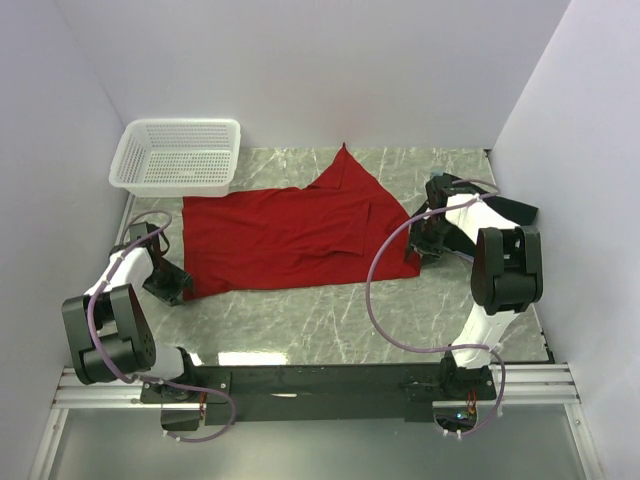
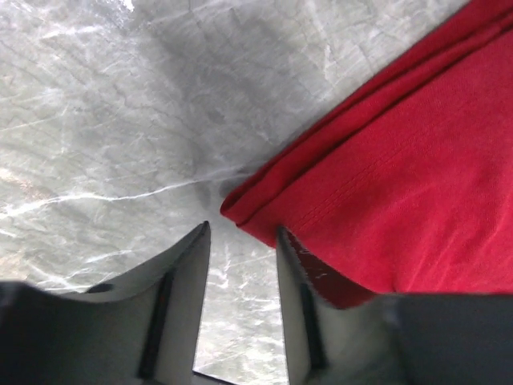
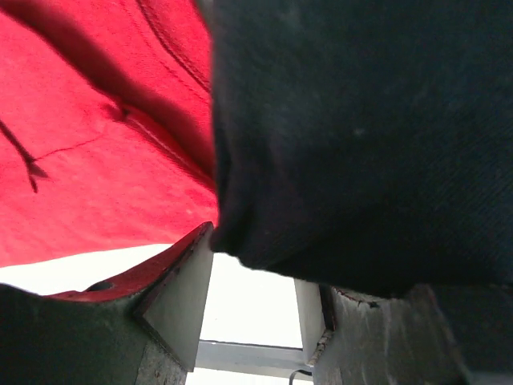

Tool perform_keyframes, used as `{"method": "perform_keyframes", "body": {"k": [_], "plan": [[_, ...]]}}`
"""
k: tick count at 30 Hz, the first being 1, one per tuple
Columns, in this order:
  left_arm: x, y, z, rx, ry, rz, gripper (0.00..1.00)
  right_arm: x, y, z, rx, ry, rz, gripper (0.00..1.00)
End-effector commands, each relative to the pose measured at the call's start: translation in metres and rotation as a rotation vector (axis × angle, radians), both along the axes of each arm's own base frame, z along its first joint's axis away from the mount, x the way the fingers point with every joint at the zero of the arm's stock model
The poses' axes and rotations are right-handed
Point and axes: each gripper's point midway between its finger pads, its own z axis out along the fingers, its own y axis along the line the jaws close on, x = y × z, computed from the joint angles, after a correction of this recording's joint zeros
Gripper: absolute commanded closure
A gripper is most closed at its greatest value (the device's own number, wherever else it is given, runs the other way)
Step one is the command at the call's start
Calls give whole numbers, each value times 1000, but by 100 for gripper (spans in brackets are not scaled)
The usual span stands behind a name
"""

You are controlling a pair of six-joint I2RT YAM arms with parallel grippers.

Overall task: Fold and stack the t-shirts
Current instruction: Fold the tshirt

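A bright red t-shirt (image 1: 290, 235) lies spread flat across the middle of the table, with one point of cloth sticking out toward the back wall. My left gripper (image 1: 172, 283) sits low at the shirt's near-left corner. In the left wrist view its jaws (image 2: 240, 228) stand apart over bare table, and the folded red corner (image 2: 240, 212) lies just past the fingertips, beside the right finger. My right gripper (image 1: 428, 245) is at the shirt's right edge. A black t-shirt (image 1: 515, 210) lies under that arm. In the right wrist view black cloth (image 3: 361, 136) drapes over the tips of the parted jaws (image 3: 256, 257), with red cloth (image 3: 88, 176) on the left.
A white mesh basket (image 1: 178, 155) stands at the back left, near the red shirt's far-left corner. Marbled tabletop (image 1: 300, 315) shows in front of the shirt. White walls close in on the left, back and right. The arm bases sit on a rail at the near edge.
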Motion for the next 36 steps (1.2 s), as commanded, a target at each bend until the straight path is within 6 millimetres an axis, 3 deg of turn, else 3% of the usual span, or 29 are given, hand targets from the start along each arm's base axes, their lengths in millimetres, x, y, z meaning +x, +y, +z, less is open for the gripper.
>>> {"method": "perform_keyframes", "body": {"k": [1,8,18,23,30,36], "plan": [[7,-1,-2,-15,-19,3,58,9,-3,12,-23,-82,1,49],[7,1,-12,-11,2,2,69,6,-9,1,-56,-61,7,50],[9,5,-24,-1,33,-30,94,-5,-7,-14,-41,-13,34,55],[16,9,-24,5,37,-60,99,-5,-3,-16,-12,-7,44,67],[24,25,-19,79,56,-82,100,-9,-2,-19,-9,13,55,95],[31,33,-8,108,49,-93,100,-12,-4,-14,-22,13,61,100]]}}
